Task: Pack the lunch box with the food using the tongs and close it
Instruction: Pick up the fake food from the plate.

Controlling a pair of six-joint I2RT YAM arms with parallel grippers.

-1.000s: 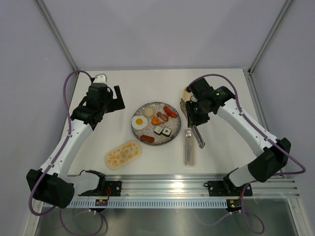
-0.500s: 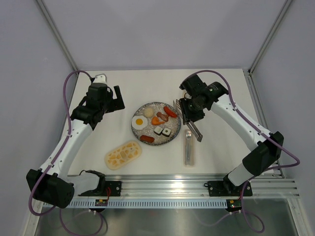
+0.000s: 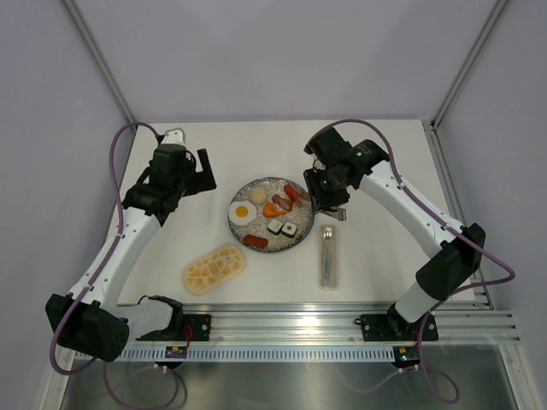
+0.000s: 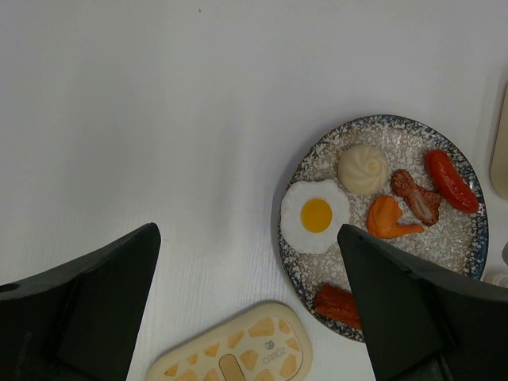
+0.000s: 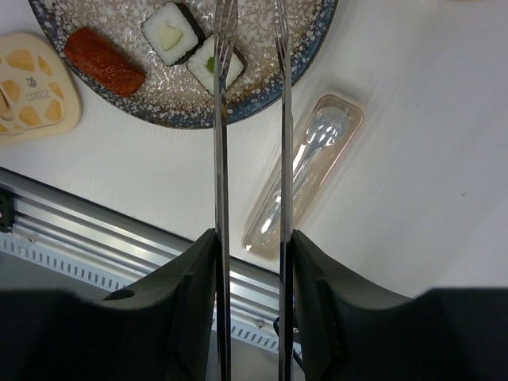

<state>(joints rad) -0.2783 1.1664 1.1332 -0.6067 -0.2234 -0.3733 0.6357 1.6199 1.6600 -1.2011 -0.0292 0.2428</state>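
Observation:
My right gripper [image 5: 252, 238] is shut on the silver tongs [image 5: 221, 119], whose two slim arms stand slightly apart. Their tips hang over a sushi roll [image 5: 213, 68] at the near edge of the speckled plate [image 5: 313, 40]. A second sushi roll [image 5: 168, 32] and a red-brown sausage [image 5: 103, 62] lie beside it. In the left wrist view the plate also bears a fried egg [image 4: 315, 216], a pale bun [image 4: 363, 169] and an orange piece [image 4: 386, 218]. The cream edge of the lunch box [image 4: 502, 143] shows at far right. Its yellow-patterned lid [image 3: 214, 266] lies near the front. My left gripper [image 3: 198, 175] hovers open left of the plate.
A long clear cutlery case [image 3: 328, 254] with a spoon inside lies right of the plate [image 3: 248, 229], just under the right gripper [image 3: 329, 198]. The metal rail [image 3: 342, 320] runs along the table's near edge.
The right arm has swung left toward the plate, bringing the tongs from over the cutlery case to the plate's edge. The tongs' arms have spread a little. The left arm is still.

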